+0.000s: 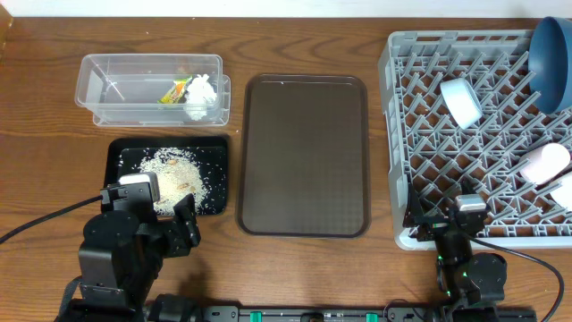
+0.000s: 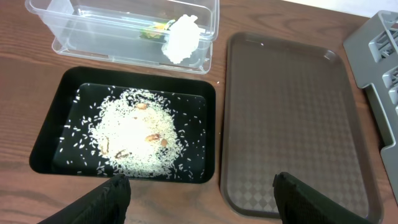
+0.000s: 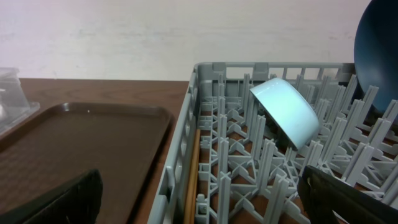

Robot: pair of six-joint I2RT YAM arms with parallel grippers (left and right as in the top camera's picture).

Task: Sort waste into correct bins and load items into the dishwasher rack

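The grey rack at the right holds the dark blue plate, the white bowl, a pinkish cup and a white cup. In the right wrist view a wooden chopstick lies inside the rack's left wall, with the bowl and plate behind. The clear tub holds the wrapper and tissue. Rice lies in the black tray. My left gripper is open above the table by the black tray. My right gripper is open over the rack's front left corner.
The brown serving tray lies in the middle, between the black tray and the rack; it also shows in the left wrist view and the right wrist view. A pale wall runs behind the table.
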